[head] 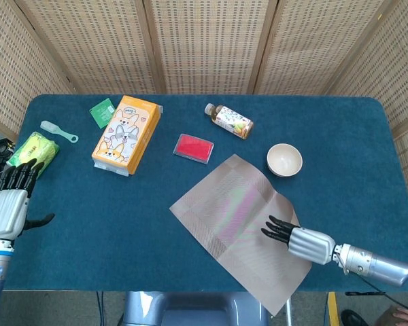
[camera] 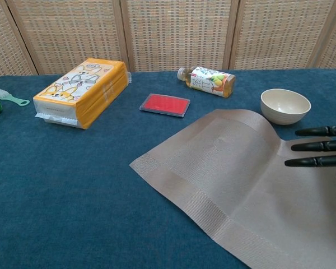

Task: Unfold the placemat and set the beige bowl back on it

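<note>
The placemat (head: 241, 234) is lying unfolded and turned on a diagonal across the lower middle of the head view, one corner reaching toward the frame's bottom edge and overhanging the table's (head: 367, 163) near edge. The right hand (head: 296, 238) is sweeping just over the mat's right part, palm down with dark fingers (camera: 316, 147) stretched out straight and slightly apart; from the chest view only the fingertips are entering at the right edge, so whether the thumb is pinching the mat's edge from below is hard to tell, though nothing appears to be gripped. The mat's upper right edge is curling up a little just in front of those fingers.

The beige bowl (head: 284, 159) is sitting upright on the blue cloth in the right-centre of the head view, just beside the mat's upper corner but off it.

The left hand (head: 8, 204) is hovering at the far left edge of the frame, fingers extended and spread, holding nothing.

A red case (head: 193, 147) is lying flat above the mat, near the frame's centre. A drink bottle (head: 229, 120) is lying on its side above that. An orange tissue pack (head: 126, 134) is sitting in the upper left, with a green sachet (head: 103, 112), a pale scoop (head: 57, 130) and a green packet (head: 35, 152) farther left.
</note>
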